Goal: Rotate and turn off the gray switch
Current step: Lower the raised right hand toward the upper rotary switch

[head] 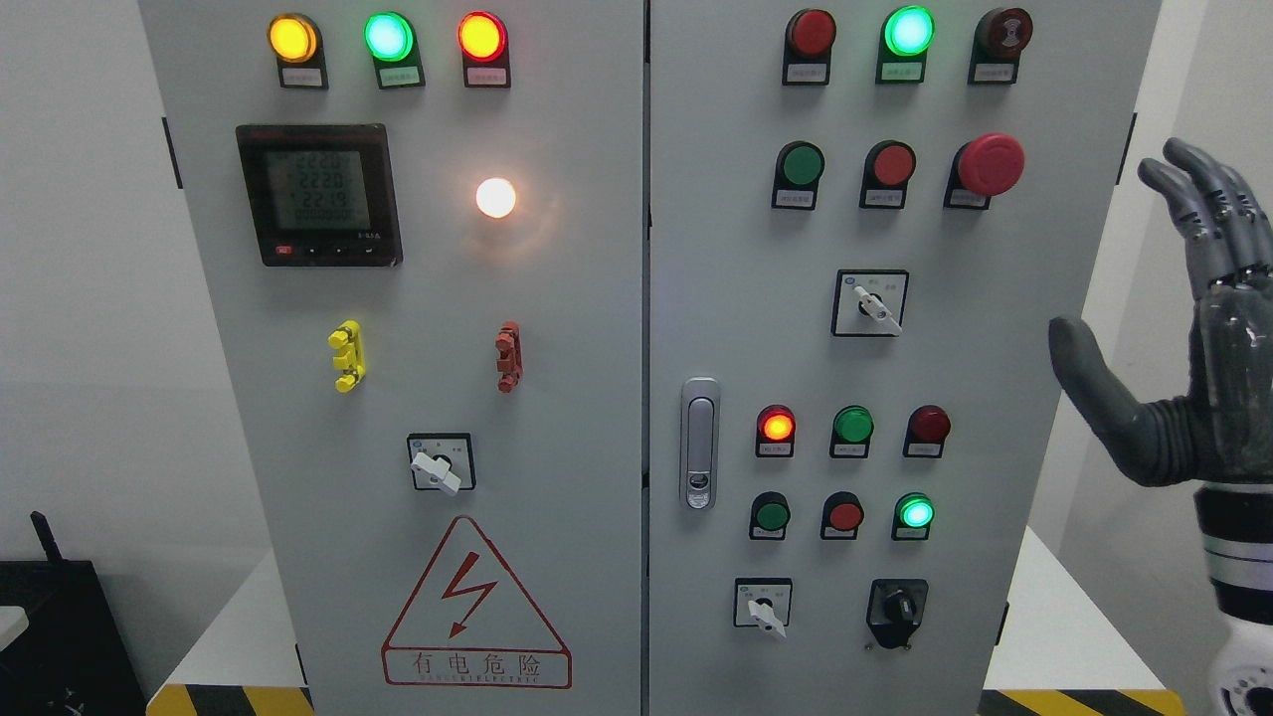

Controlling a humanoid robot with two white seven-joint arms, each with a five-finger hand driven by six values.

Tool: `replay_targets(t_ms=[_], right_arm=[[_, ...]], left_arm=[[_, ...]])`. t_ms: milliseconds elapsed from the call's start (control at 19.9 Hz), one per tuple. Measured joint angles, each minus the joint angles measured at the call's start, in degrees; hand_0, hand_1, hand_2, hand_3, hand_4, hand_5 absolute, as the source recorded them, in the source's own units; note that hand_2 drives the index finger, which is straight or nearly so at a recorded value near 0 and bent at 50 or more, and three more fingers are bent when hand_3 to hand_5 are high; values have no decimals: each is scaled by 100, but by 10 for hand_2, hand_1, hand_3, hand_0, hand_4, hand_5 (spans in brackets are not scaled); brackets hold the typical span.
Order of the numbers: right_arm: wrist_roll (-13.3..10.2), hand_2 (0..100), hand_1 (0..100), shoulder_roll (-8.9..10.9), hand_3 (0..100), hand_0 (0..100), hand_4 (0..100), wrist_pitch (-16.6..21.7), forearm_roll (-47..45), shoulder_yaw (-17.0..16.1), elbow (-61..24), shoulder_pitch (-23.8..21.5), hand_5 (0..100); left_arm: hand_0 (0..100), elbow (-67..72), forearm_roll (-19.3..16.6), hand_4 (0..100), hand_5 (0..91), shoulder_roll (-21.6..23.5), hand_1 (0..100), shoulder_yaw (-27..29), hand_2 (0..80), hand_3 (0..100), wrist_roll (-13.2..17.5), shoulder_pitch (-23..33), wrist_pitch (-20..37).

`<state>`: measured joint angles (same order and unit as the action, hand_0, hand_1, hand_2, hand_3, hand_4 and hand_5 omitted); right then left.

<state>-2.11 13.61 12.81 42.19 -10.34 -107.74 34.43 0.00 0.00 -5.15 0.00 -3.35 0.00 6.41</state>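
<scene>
The dark grey articulated right hand (1183, 328) hangs beside the pale grey metal cabinet (597, 348), fingers spread and empty, likely staged for a reach. Several white-levered rotary switches show (which one is meant is unclear), one (869, 304) nearest the hand.

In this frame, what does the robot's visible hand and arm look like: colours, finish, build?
Only the right hand shows, at the picture's right edge. It is dark grey, with a matte thumb, ribbed at its base, and a glossy palm and segmented fingers with jointed knuckles. Below the wrist sits a black cuff with pale grey bands, then a white forearm shell. No cables or markings are visible.
</scene>
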Motion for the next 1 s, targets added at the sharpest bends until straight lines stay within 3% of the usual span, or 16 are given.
replay_targets(t_ms=[501,652,702,802,852,1003], right_arm=[[0,0,90,-5,19,238,0,0,-2,-6,4,18,0],[-8,0,90,-9,64,240,0,0,-7,-8,2,30,0],[-17,0,99,-9,104,243,11,0,-10,-9,2,36,40],[-41,39,137,-17,246,251,230,0,-17,-17,2,54,195],[-54,77,189,-26,410,249,380,0,-21,-19,3,67,393],[-66,139,297,-64,510,243,485,0,-36,-22,6,97,561]], left_arm=[[120,0,0,0,0,-1,389,0,0,0,-3,0,1],[120,0,0,0,0,-2,389,0,0,0,-4,0,1],[120,0,0,0,0,-2,389,0,0,0,-4,0,2],[120,0,0,0,0,-2,389,0,0,0,-4,0,2],[120,0,0,0,0,-2,389,0,0,0,-4,0,2],[120,0,0,0,0,-2,389,0,0,0,-4,0,2]])
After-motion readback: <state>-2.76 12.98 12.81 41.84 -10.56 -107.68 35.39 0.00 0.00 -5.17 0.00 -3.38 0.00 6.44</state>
